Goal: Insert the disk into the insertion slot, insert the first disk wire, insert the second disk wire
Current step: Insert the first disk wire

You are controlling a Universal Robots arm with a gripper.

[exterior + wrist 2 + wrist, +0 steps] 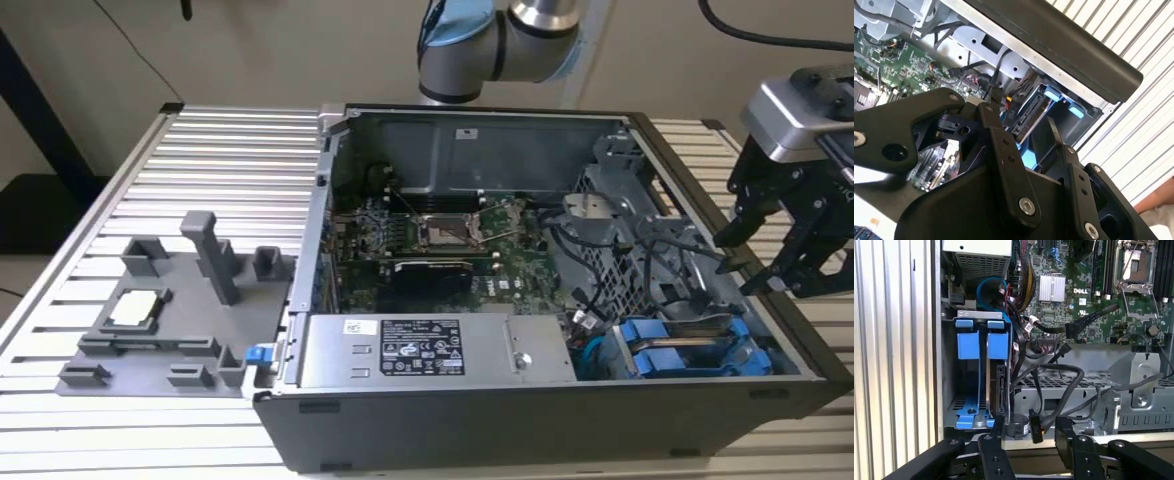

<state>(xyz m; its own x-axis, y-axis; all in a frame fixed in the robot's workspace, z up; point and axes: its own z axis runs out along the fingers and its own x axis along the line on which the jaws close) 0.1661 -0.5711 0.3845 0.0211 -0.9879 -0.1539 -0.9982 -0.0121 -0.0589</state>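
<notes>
I find the disk (1000,390) seated in its blue carrier within the drive cage (949,390), and my gripper (1030,420), jaws apart and clamped on nothing, straddling a loose black wire connector (1035,427), which I judge demands a square, centred grip.

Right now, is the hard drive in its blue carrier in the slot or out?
In: the blue-framed hard drive sits inside the grey metal cage, beside another blue carrier.
</notes>
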